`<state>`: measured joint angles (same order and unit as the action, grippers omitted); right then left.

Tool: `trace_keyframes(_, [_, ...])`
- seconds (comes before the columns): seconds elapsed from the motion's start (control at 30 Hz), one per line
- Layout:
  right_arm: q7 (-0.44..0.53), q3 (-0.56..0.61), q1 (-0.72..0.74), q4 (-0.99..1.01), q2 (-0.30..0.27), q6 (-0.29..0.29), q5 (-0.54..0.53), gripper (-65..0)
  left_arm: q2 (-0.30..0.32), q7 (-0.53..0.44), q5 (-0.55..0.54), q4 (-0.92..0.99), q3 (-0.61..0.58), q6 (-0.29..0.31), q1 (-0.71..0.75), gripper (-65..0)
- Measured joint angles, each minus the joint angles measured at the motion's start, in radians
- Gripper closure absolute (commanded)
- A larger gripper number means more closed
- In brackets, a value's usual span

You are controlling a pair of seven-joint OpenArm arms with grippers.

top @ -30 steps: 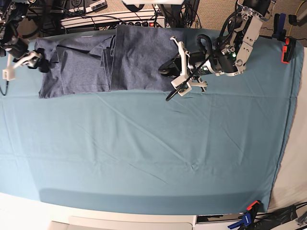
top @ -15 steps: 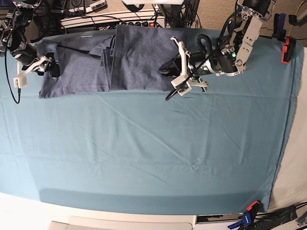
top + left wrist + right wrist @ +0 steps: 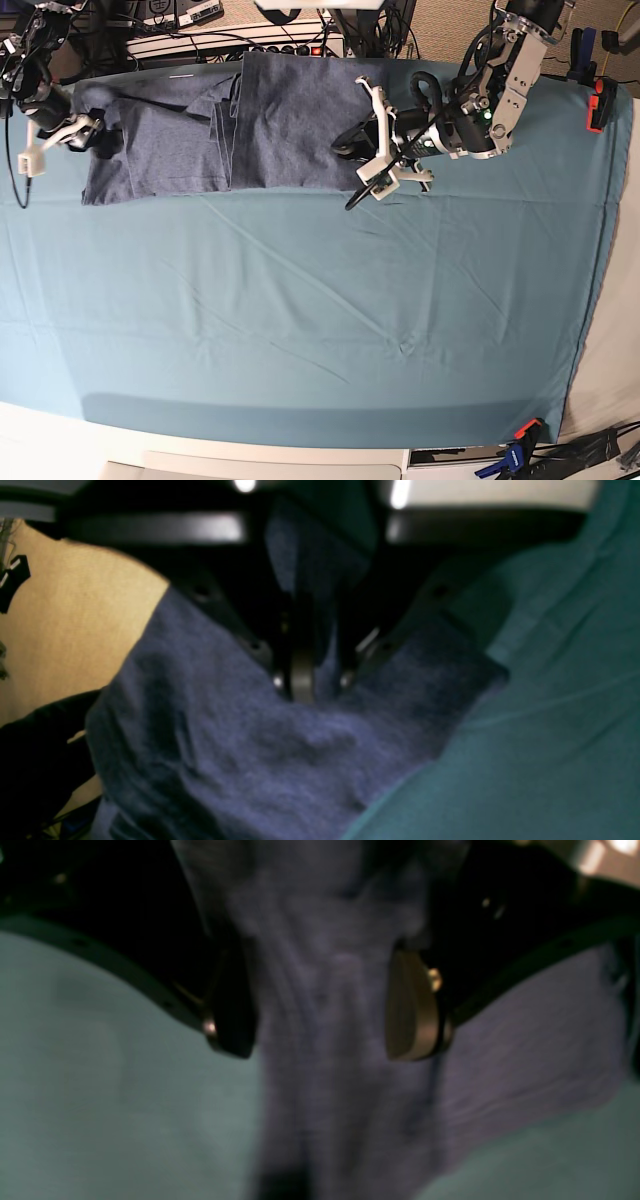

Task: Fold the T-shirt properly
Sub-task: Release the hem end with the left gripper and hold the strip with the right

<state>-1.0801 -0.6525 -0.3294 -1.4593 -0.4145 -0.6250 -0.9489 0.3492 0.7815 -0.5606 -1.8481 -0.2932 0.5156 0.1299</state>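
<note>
The left gripper (image 3: 307,682) pinched the T-shirt (image 3: 270,125) hem; the right gripper (image 3: 320,1040) stood wide astride blurred cloth.

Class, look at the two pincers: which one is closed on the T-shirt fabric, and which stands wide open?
The left pincer is pinched on the T-shirt. The right pincer stands wide, cloth loose between its pads.

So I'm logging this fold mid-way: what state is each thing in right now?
T-shirt: lying on the cloth, partly folded, flaps overlapping.
Left gripper: fingers shut on the T-shirt's edge.
Right gripper: fingers wide apart, fabric between them, not pinched.
Cloth: spread flat, lightly creased.
</note>
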Motion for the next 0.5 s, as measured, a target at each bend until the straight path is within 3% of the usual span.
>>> trace_keyframes(0.3, [0.005, 0.04, 0.003, -0.002, 0.01, -0.004, -0.022, -41.8, 0.0, 0.0, 0.0, 0.0, 0.0, 0.0, 0.0, -6.2])
trace_keyframes(0.33, [0.005, 0.04, 0.003, -0.002, 0.01, -0.004, -0.022, -39.2, 0.0, 0.0, 0.0, 0.0, 0.0, 0.0, 0.0, -6.2])
trace_keyframes(0.4, [0.0, 0.042, 0.003, -0.002, 0.01, -0.004, -0.021, -26.9, 0.0, 0.0, 0.0, 0.0, 0.0, 0.0, 0.0, -6.2])
trace_keyframes(0.5, [-0.028, 0.048, 0.003, -0.001, 0.014, -0.003, -0.021, -2.9, 0.0, 0.0, 0.0, 0.0, 0.0, 0.0, 0.0, -6.2])
